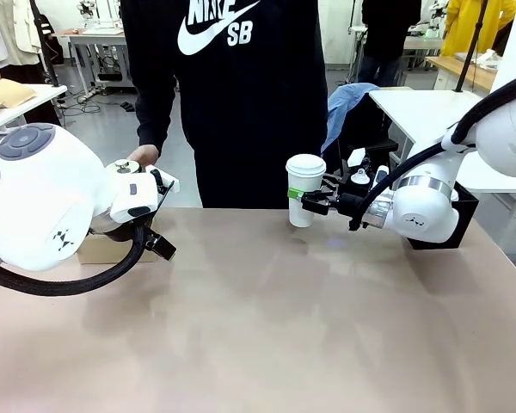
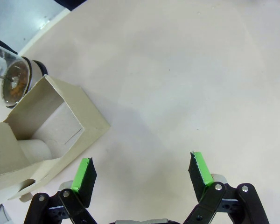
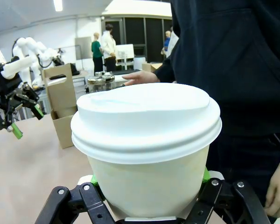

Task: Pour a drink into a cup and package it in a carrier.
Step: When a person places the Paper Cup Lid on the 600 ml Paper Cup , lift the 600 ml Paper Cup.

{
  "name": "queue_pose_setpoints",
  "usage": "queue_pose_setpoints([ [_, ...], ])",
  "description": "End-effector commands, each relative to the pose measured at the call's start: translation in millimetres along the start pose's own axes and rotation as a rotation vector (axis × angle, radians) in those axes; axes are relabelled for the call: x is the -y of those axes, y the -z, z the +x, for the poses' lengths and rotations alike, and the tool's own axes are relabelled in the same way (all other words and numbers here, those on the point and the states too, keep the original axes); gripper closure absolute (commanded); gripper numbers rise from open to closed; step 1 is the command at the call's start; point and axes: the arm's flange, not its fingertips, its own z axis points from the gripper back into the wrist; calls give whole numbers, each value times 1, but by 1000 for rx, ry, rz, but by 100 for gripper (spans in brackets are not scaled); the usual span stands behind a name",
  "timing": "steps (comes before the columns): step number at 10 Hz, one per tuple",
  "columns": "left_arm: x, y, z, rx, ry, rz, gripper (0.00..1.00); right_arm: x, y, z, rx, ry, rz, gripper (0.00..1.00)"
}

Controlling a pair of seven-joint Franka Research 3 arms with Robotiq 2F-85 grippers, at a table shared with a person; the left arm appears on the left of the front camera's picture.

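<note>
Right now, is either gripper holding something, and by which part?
The right gripper holds the white lidded cup by its side wall, below the lid. The left gripper is open and holds nothing.

The table (image 1: 267, 335) has a plain tan top. At its far edge stands a person in a black sweatshirt (image 1: 241, 95) with white print. A black box (image 1: 467, 213) sits at the table's right side, partly hidden. Behind it a blue cloth (image 1: 344, 103) hangs beside a white table (image 1: 413, 107) — another white table (image 1: 47, 92) at far left carries flat brown cardboard (image 1: 7, 91). In the right wrist view, 3 people stand well off — one in green (image 3: 97, 49), one in white (image 3: 109, 44), one in blue.
</note>
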Motion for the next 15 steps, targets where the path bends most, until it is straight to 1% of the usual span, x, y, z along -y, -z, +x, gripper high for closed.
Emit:
queue_pose_setpoints([
  [1, 0, 0, 0, 1, 1, -2, 0, -7, -15, 63, -6, 43, 16, 19],
  [2, 0, 0, 0, 1, 1, -2, 0, -8, -24, 98, -7, 56, 19, 19],
  [3, 0, 0, 0, 1, 1, -2, 0, -15, -36, 140, 11, 70, 40, 19],
  [4, 0, 0, 0, 1, 1, -2, 0, -25, -48, 177, 18, 89, 87, 19],
  [6, 0, 0, 0, 1, 1, -2, 0, -59, -63, 252, -3, 75, 126, 19],
  [7, 0, 0, 0, 1, 1, -2, 0, -75, -69, 281, -5, 62, 126, 19],
  [9, 0, 0, 0, 1, 1, -2, 0, -88, -84, 298, 2, 49, 104, 19],
  [10, 0, 0, 0, 1, 1, -2, 0, -91, -89, 298, 2, 53, 104, 19],
  [11, 0, 0, 0, 1, 1, -2, 0, -95, -93, 297, -4, 80, 150, 19],
  [12, 0, 0, 0, 1, 1, -2, 0, -90, -83, 308, 20, 28, 115, 19],
  [15, 0, 0, 0, 1, 1, -2, 0, -90, -83, 308, 20, 28, 115, 19],
])
